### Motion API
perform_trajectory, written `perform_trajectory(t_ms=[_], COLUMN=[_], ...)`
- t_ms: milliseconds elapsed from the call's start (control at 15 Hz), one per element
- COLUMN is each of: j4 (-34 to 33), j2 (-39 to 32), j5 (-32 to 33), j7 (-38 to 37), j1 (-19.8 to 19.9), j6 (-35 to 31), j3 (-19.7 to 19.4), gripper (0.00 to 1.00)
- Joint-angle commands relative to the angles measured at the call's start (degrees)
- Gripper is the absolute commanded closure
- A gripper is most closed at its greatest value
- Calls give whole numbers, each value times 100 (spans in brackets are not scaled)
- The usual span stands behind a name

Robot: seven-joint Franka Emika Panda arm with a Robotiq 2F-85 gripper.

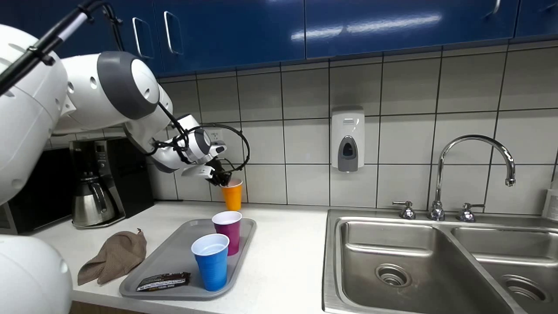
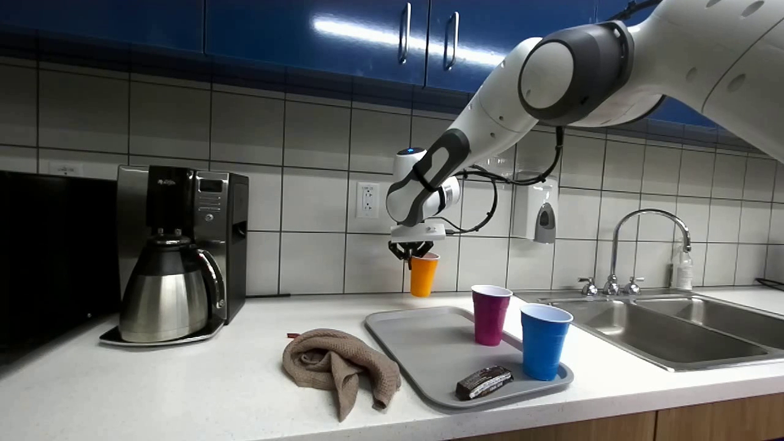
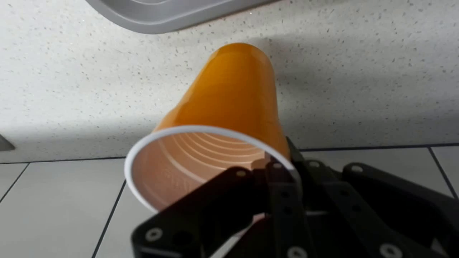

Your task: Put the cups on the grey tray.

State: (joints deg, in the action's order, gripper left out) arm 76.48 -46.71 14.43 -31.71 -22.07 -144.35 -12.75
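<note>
The grey tray [image 1: 178, 248] lies on the white counter and also shows in an exterior view [image 2: 422, 343]. A purple cup [image 1: 229, 235] [image 2: 490, 318] and a blue cup [image 1: 212, 266] [image 2: 544, 343] stand upright on its right side. My gripper [image 1: 224, 179] [image 2: 411, 252] is behind the tray, near the tiled wall, shut on the rim of the orange cup [image 1: 232, 196] [image 2: 422, 278]. In the wrist view, the gripper [image 3: 287, 157] has one finger inside the orange cup [image 3: 233, 93] and one outside. The cup tilts slightly; whether its base touches the counter is unclear.
A dark wrapped bar [image 1: 163, 281] lies on the tray's front part. A brown cloth [image 2: 337, 367] lies left of the tray. A coffee maker [image 2: 168, 288] stands at the left. A sink [image 1: 392, 244] with a tap [image 1: 439, 183] is at the right. Blue cabinets [image 1: 231, 35] hang above.
</note>
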Motion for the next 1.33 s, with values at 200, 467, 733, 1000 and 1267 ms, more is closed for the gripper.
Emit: perform_trajectory(t_ms=[200, 467, 733, 1000, 1267], j4=[904, 1311, 1683, 2148, 2577], j2=[610, 943, 1272, 1578, 1861], j5=[265, 328, 299, 298, 367], j7=[-248, -210, -52, 28, 87], j1=[-236, -339, -325, -292, -277], j6=[-392, -499, -363, -358, -422], j3=[-110, -92, 49, 185, 308], gripper=[99, 99, 99, 99, 99])
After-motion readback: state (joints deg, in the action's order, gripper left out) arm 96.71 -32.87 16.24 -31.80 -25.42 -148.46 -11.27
